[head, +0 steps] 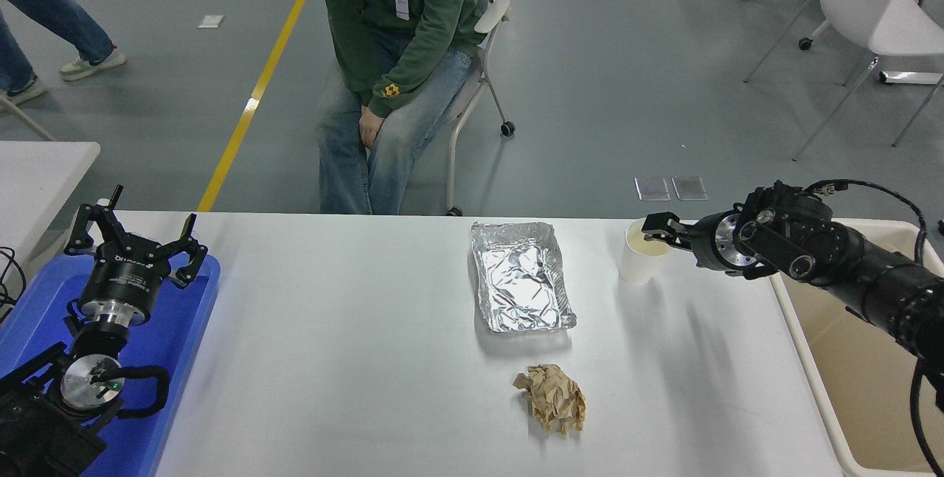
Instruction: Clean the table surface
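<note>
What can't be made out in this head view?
- Right gripper: at the cup rim; whether it has closed on the rim is too small to tell.
- Cup inside: only the far inner wall shows.
- Bin: cut off by the right and bottom edges, partly behind the right arm.
- Blue tray: partly covered by the parked left gripper.
- Seated person: head cut off by the top edge.

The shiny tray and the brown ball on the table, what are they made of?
The shiny tray looks like thin aluminium foil: silvery, mirror-bright, full of creases. The brown ball looks like crumpled paper: dull tan, with sharp folds and no shine.
</note>
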Motion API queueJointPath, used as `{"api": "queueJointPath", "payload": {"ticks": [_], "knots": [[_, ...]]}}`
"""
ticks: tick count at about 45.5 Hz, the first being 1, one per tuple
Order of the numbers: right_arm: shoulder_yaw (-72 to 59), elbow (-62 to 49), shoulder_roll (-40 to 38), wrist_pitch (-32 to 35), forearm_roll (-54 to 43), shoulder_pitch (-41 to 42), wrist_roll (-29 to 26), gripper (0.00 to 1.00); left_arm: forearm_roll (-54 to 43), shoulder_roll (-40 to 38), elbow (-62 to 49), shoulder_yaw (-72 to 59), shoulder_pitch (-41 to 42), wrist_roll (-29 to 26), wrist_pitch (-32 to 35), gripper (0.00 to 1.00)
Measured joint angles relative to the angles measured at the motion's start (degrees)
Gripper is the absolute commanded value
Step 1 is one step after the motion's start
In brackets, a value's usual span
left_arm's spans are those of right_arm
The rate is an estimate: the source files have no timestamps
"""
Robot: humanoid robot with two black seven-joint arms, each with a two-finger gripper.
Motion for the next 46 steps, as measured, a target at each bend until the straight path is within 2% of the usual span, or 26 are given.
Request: {"api": "queueJointPath", "payload": {"ticks": [11, 20, 23, 28, 29, 31, 46], "knots": [[-2.22, -1.33, 1.36, -0.23, 0.04, -0.11, -0.08, 0.85, 0.00, 0.00, 0.00, 0.00, 0.00, 0.00, 0.00, 1.00], [-3.43, -2.88, 2.32, -0.29, 0.08, -0.15, -0.08, 0.63, 0.00, 0.00, 0.00, 0.00, 0.00, 0.00, 0.00, 1.00], [-3.66, -3.13, 2.46, -0.28, 0.08, -0.15, -0.10, 0.51, 0.00, 0.00, 0.00, 0.00, 0.00, 0.00, 0.00, 1.00], [-3.98, -3.48, 2.62, -0.14, 0.08, -0.15, -0.18, 0.25, 0.00, 0.00, 0.00, 0.00, 0.00, 0.00, 0.00, 1.00], [-4.03, -3.52, 2.65, -0.07, 0.10, -0.15, -0.22, 0.12, 0.00, 0.00, 0.00, 0.00, 0.00, 0.00, 0.00, 1.00], [-4.12, -3.61, 2.69, 0.14, 0.11, -0.08, -0.33, 0.00, 0.00, 0.00, 0.00, 0.00, 0.00, 0.00, 0.00, 1.00], [-4.28, -3.91, 2.52, 1.93, 2.11, 0.65, -1.32, 0.00, 0.00, 0.00, 0.00, 0.00, 0.00, 0.00, 0.00, 1.00]]}}
